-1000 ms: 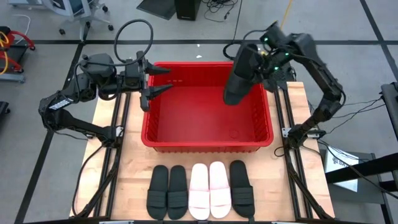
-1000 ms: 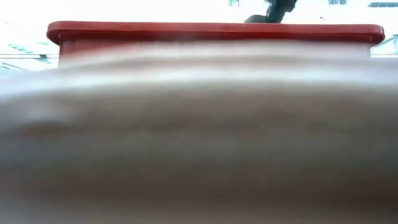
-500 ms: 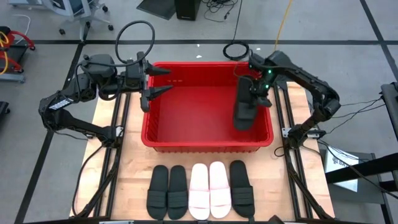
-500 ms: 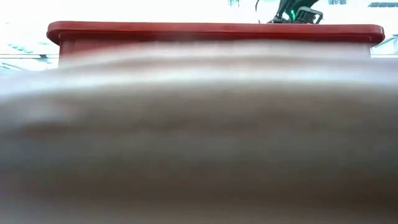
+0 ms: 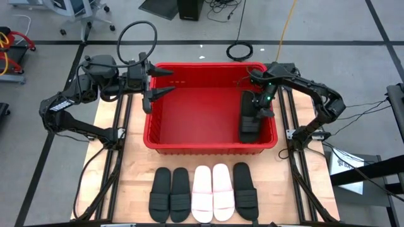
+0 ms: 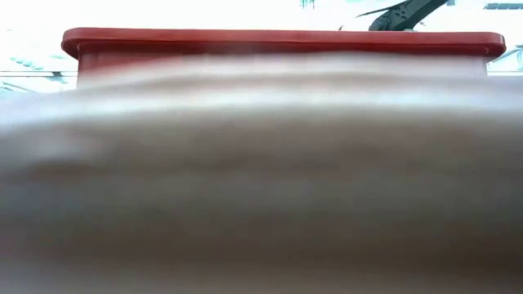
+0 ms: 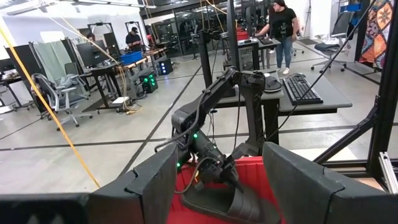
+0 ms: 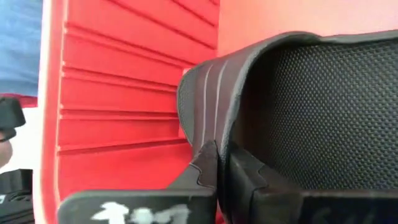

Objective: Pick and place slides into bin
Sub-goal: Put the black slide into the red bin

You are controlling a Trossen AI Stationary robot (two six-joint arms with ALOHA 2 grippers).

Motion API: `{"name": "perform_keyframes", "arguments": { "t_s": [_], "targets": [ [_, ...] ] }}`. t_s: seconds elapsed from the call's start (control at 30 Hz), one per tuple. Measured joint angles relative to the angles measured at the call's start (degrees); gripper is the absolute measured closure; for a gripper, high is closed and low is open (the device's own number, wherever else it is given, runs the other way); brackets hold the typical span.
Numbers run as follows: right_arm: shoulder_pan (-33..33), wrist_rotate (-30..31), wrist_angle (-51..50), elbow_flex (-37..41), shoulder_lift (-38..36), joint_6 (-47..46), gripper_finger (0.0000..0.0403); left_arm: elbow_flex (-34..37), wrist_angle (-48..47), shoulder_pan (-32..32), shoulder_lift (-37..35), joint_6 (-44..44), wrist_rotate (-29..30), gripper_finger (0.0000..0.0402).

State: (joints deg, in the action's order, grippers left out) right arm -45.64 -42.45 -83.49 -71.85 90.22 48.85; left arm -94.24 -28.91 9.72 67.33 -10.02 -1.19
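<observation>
Now the black ribbed-strap slide (image 5: 249, 124) has been lowered from above the large red ribbed plastic bin (image 5: 164, 141) to its floor by the right wall, still clamped in the right tool (image 5: 260, 108). Little room is left there, so release is judged next; five slides (image 5: 203, 192) wait on the table (image 5: 297, 183), and the left tool (image 5: 161, 82) is held wide over the bin's left rim.

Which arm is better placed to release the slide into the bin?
Right. The right hand is down inside the bin, shut on the black slide. The left hand hangs open over the bin's far-left corner.
</observation>
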Motion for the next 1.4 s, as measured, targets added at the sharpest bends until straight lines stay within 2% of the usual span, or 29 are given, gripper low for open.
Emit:
{"name": "perform_keyframes", "arguments": {
  "t_s": [0.17, 0.57, 1.03, 1.23, 1.4],
  "targets": [
    [0.7, -1.02, 2.16, 2.8, -0.25, -0.27, 0.0403, 0.0, -0.02, 0.0, 0.0, -0.02, 0.0, 0.016],
    [2.91, 6.27, 4.15, 3.34, 0.04, -7.39, 0.0401, 0.0, -0.04, -0.05, 0.0, 0.03, -0.25, 0.016],
    [10.55, 6.48, 8.6, 3.34, 0.04, -13.27, 0.0399, 0.0, -0.02, -0.05, 0.0, 0.07, -0.28, 0.016],
    [10.86, 9.59, 8.42, 3.34, 0.06, -15.37, 0.04, 0.0, -0.04, -0.05, 0.0, 0.17, -0.33, 0.016],
    [10.9, 9.46, 8.53, 3.54, 1.41, -15.84, 0.04, 0.0, -0.04, -0.06, 0.0, 0.2, -0.38, 0.016]
  ]
}}
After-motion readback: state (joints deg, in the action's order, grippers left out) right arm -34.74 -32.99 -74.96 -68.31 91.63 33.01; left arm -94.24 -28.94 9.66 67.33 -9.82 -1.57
